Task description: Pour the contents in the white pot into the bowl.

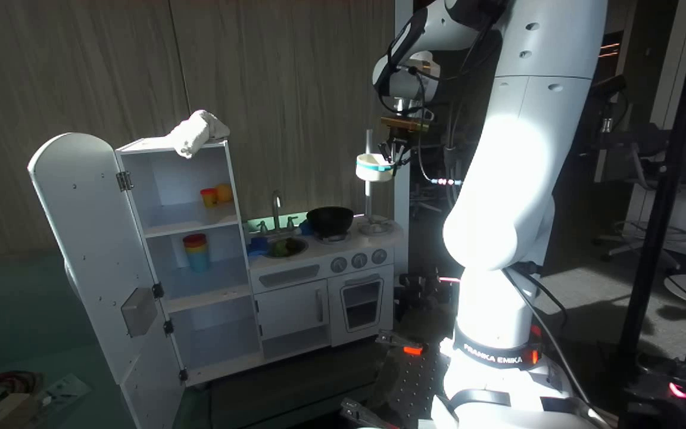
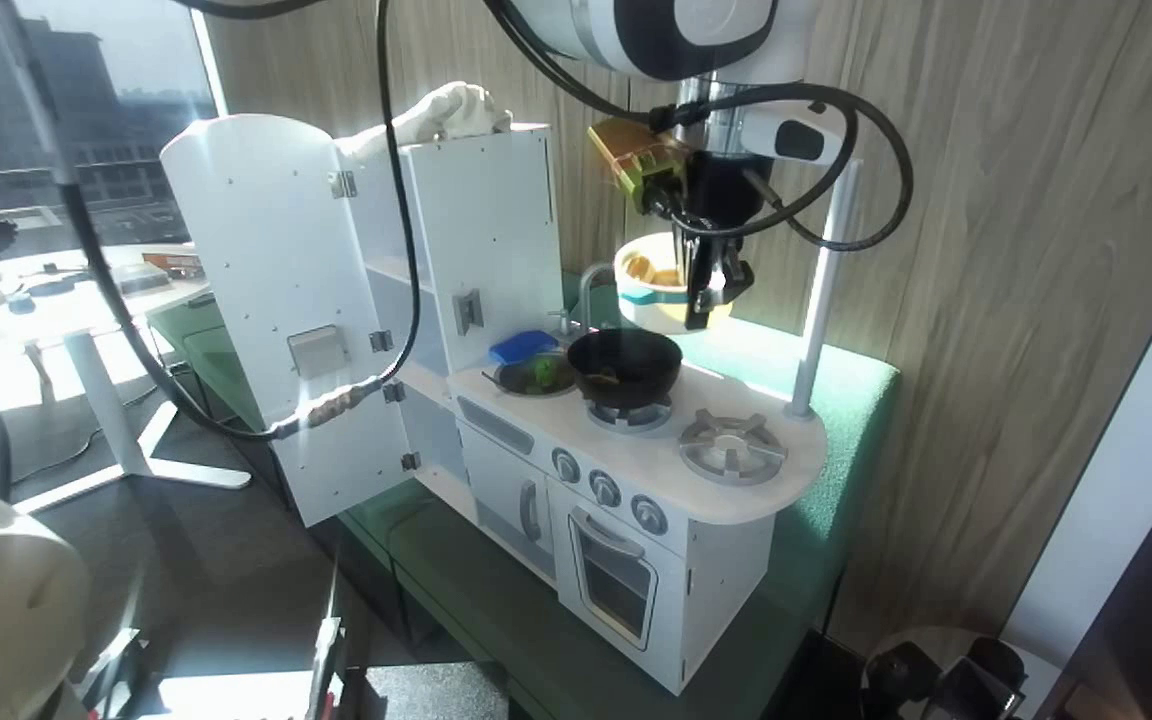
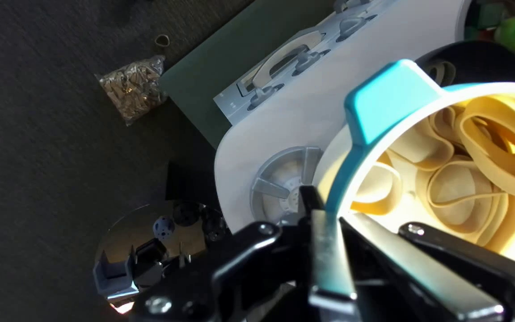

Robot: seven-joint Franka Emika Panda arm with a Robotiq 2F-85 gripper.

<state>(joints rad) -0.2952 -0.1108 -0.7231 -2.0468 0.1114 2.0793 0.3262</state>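
White pot [image 1: 371,174], rim [image 3: 356,182] between jaws

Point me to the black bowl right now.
In both exterior views, the black bowl sits on a burner, between the sink on its left and another burner on its right.

The white pot [image 1: 374,171], nearly upright in mid-air, contains yellowish loops [image 3: 485,156]; the black bowl [image 2: 624,366] rests on a burner [image 2: 629,418].
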